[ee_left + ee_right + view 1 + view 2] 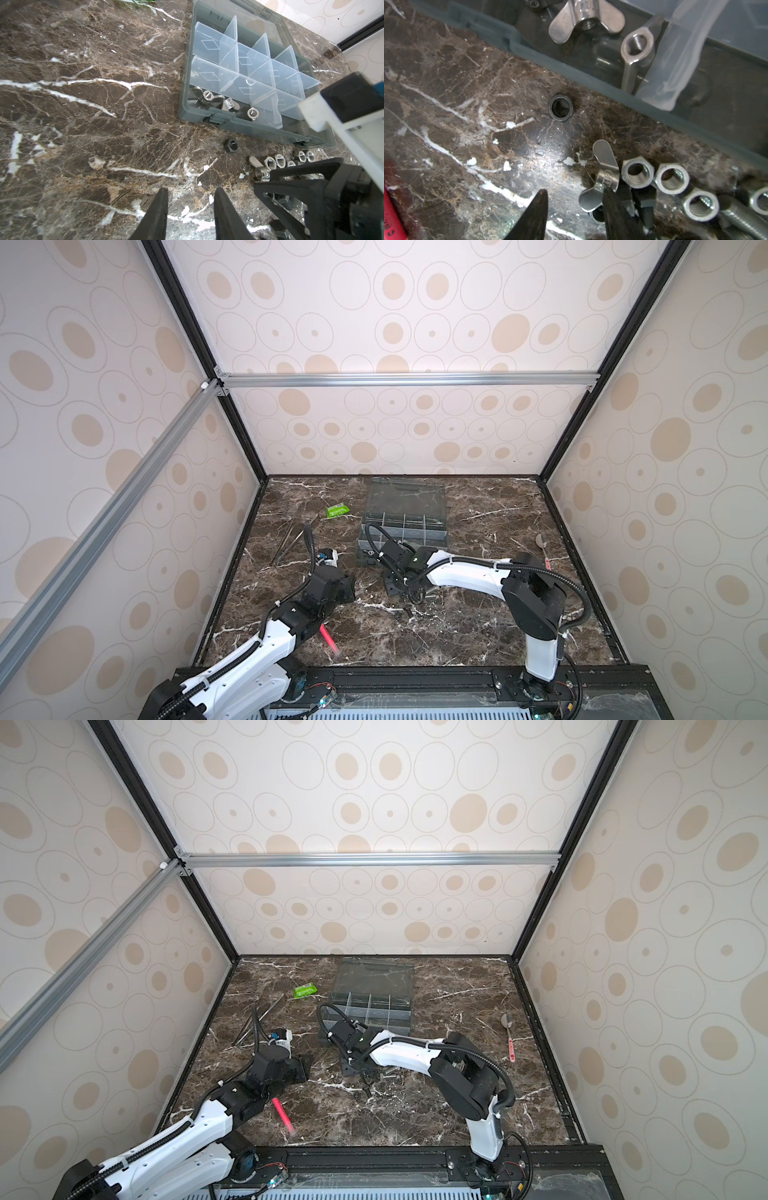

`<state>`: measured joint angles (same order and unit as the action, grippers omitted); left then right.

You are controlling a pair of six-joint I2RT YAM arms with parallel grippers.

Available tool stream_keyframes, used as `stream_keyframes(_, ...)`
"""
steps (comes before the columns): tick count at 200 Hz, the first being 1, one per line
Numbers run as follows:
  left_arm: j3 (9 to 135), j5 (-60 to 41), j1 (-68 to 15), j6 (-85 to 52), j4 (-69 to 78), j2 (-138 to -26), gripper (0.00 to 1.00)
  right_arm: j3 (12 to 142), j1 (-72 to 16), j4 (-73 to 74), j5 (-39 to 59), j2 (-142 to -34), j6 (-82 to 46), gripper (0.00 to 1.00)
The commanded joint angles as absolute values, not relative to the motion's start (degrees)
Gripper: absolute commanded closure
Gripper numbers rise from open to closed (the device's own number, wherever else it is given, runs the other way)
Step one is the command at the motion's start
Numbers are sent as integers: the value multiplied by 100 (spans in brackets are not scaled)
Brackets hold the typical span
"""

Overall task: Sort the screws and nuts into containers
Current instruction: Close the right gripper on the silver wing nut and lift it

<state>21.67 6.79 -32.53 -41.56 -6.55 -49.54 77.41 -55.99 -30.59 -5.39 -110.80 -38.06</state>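
Right gripper (573, 216) and left gripper (191, 216) gape empty; few nuts (208, 97) lie in box (197, 117), pile (625, 176) waits by right gripper.

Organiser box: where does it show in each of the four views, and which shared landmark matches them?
In a top view: organiser box at the back middle of the table, lid open, right of the green packet.
In a top view: the box again beside the packet.
Left wrist: nearly all its compartments show.
Right wrist: only its front rim and wing nuts inside.
Shared landmark: loose nuts before its front rim.
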Motion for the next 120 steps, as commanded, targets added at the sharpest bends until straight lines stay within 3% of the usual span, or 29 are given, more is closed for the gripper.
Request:
stream_keyframes(1,2167,739,-3216,-4289,-737,-4887,63,7884,-5648,-3331,-662,-11153,-3736,53)
stream_keyframes(120,2109,688,-3208,-4324,-696,-4882,63,8275,-5649,-3620,-988,-11554,-3621,53)
